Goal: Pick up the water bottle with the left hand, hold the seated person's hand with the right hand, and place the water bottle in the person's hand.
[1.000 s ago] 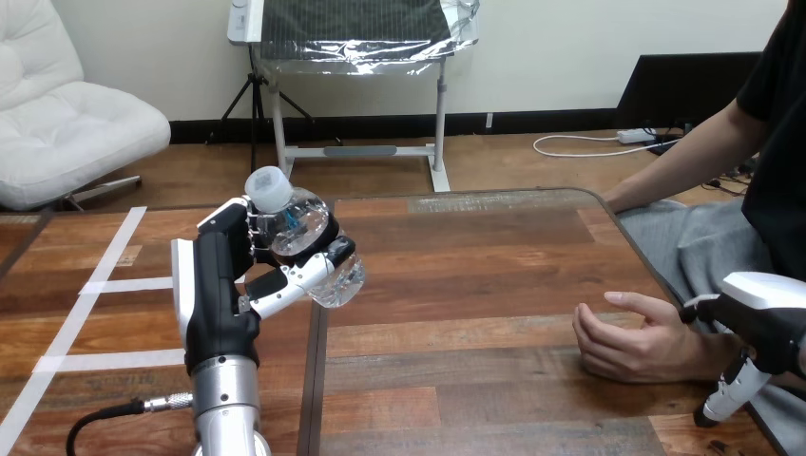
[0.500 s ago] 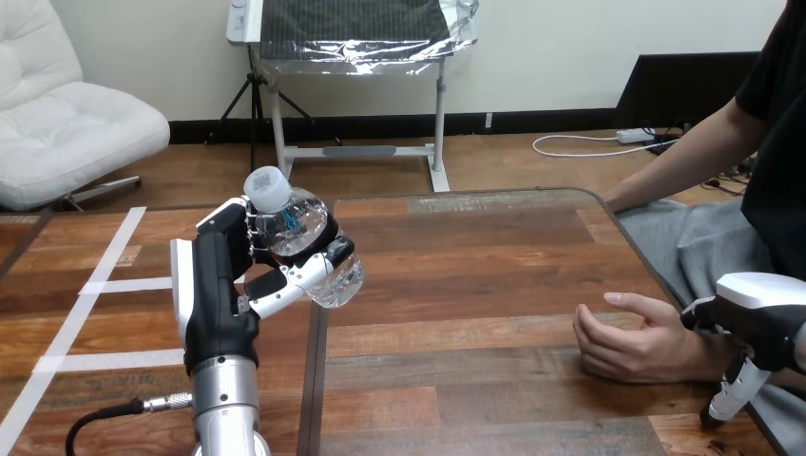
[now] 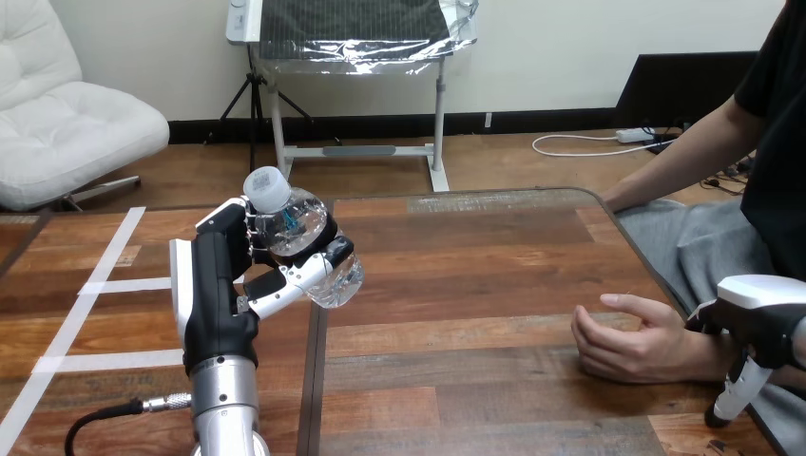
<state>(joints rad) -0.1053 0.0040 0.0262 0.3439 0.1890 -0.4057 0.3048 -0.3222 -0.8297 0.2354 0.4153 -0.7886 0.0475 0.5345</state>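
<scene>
Barely anything has shifted: the left hand (image 3: pixel 214 294) still grips the tilted water bottle (image 3: pixel 299 233) above the table (image 3: pixel 475 285). Rightward, the person's hand (image 3: pixel 632 342) rests on the table. The right hand (image 3: pixel 760 323), slightly lower now, sits beside that wrist; I cannot tell whether it grasps.

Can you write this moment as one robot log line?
left hand: grips water bottle | right hand: beside person's hand, hold unclear | handover: pending

You get open tabletop (image 3: pixel 475 275) from the lifted water bottle (image 3: pixel 302 226) across to the person's hand (image 3: pixel 632 347); your right hand (image 3: pixel 765 318) crowds its wrist side.
</scene>
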